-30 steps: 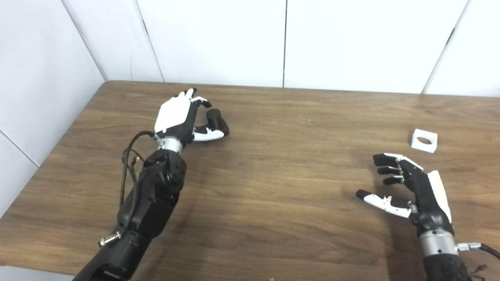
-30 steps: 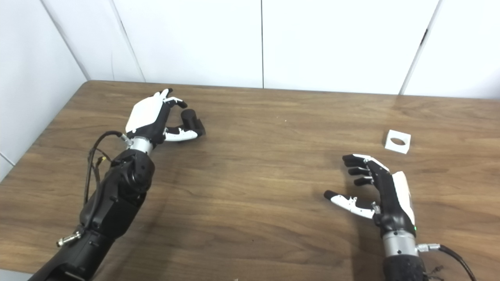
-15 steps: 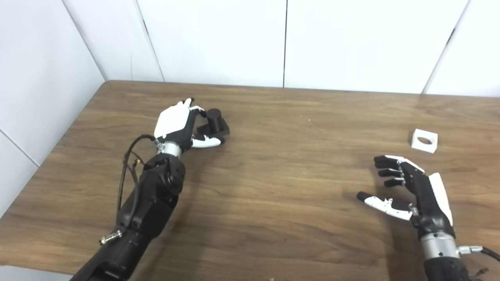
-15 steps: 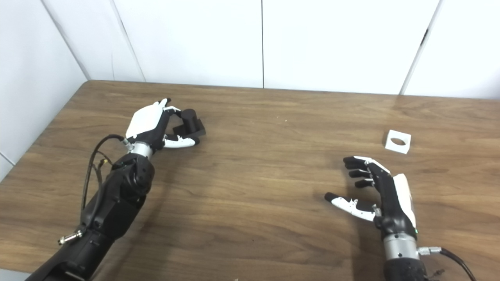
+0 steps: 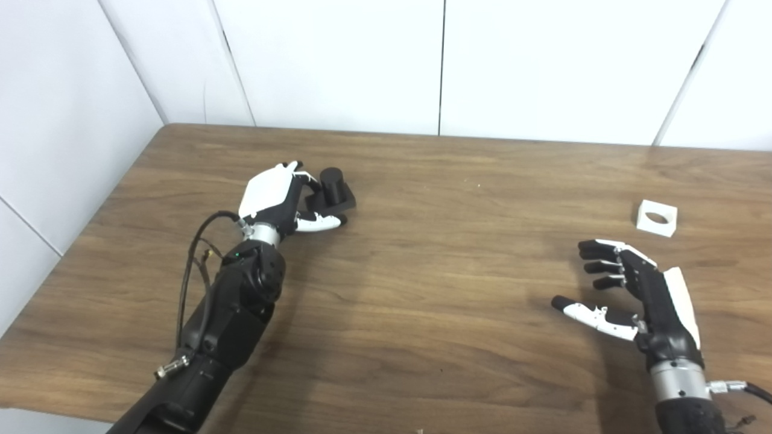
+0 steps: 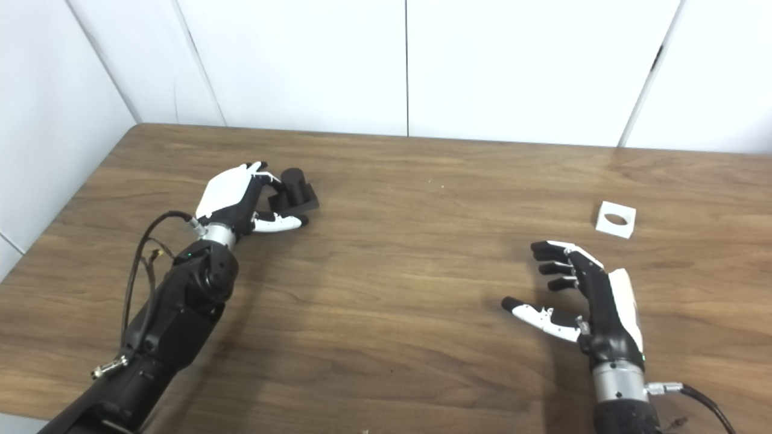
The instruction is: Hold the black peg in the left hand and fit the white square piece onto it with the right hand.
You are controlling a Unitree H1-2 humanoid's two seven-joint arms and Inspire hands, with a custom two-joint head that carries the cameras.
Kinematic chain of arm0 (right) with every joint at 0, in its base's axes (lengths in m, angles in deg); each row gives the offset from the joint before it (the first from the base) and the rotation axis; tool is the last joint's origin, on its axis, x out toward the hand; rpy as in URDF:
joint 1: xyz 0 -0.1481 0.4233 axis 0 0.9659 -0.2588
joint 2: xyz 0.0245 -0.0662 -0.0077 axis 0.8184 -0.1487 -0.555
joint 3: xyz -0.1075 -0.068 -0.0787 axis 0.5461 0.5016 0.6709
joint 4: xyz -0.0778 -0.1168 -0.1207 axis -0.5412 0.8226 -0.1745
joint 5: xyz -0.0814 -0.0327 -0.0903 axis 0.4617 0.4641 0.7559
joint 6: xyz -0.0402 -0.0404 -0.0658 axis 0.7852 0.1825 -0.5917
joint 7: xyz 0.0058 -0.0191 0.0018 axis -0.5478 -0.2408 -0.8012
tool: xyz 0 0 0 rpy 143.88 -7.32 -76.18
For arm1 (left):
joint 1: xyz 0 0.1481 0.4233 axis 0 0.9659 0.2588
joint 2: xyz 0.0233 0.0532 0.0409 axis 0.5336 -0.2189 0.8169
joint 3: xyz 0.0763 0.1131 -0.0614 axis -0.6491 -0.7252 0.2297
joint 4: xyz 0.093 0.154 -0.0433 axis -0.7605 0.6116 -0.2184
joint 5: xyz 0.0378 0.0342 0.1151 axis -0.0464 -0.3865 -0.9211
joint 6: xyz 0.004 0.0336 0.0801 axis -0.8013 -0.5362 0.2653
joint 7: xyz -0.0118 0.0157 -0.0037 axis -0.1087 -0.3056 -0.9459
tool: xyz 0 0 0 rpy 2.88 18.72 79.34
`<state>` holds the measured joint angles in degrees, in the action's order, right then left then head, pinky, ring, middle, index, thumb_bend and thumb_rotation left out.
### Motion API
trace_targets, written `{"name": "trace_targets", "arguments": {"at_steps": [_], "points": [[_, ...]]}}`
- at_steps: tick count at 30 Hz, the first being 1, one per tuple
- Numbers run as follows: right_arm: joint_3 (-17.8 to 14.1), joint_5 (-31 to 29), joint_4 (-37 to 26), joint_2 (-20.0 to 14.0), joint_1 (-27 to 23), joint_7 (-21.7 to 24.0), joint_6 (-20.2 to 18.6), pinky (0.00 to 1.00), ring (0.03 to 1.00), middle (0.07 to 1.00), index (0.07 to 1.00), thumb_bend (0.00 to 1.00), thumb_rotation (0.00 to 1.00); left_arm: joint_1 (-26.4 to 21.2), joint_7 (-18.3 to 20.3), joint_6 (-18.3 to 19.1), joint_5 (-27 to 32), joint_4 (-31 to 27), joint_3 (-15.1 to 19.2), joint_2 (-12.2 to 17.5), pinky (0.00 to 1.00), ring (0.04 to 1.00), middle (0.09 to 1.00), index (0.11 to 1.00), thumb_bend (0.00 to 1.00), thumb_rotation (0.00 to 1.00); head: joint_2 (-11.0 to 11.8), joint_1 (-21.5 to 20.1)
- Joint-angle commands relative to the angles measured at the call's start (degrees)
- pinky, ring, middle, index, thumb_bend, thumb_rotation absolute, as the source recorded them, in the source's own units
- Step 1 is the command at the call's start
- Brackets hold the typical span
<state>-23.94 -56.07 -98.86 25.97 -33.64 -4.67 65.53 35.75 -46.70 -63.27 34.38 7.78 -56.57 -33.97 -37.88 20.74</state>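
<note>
The black peg (image 5: pixel 331 182), a short cylinder on a square base, stands on the wooden table (image 5: pixel 422 271) at the left. My left hand (image 5: pixel 272 194) lies low beside it. Its fingers curl against the peg's left side and its thumb (image 5: pixel 321 222) reaches along the front of the base, without a firm hold showing. The white square piece (image 5: pixel 656 217), with a round hole in it, lies flat at the far right. My right hand (image 5: pixel 640 290) hovers open in front of it, a hand's length nearer me, holding nothing.
White wall panels (image 5: pixel 440 60) close off the table's back edge and its left side. A cable loop (image 5: pixel 196 253) hangs off the left forearm. The table's front edge (image 5: pixel 54 413) runs just below both arms.
My left hand has dropped toward the table and moved in against the peg, its fingers curling closer round it. The right hand and the white piece have stayed put.
</note>
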Motion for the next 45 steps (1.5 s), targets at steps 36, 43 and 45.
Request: {"name": "trace_targets", "arguments": {"at_steps": [36,43,45], "points": [[0.0,0.1,-0.5,-0.3,-1.5,-1.6,2.9,0.57,0.669,0.701,0.679,0.66,0.0,0.2,6.3,-9.4,16.7,-3.2,2.2,1.1,0.96,0.992,0.92,0.485,0.51,0.09,-0.4,-0.7],[0.4,0.5,-0.2,-0.5,-1.5,-1.9,3.5,0.56,0.655,0.692,0.676,0.67,0.0,0.7,7.7,-13.8,17.6,-3.6,1.1,1.6,1.0,1.0,0.936,0.487,0.51,0.09,-0.4,-0.9],[0.4,0.8,-0.2,-0.5,-1.5,-2.0,3.5,0.55,0.65,0.69,0.678,0.67,0.0,0.9,7.7,-15.2,18.1,-3.5,0.9,1.4,1.0,1.0,0.942,0.487,0.51,0.09,-0.6,-1.4]]}}
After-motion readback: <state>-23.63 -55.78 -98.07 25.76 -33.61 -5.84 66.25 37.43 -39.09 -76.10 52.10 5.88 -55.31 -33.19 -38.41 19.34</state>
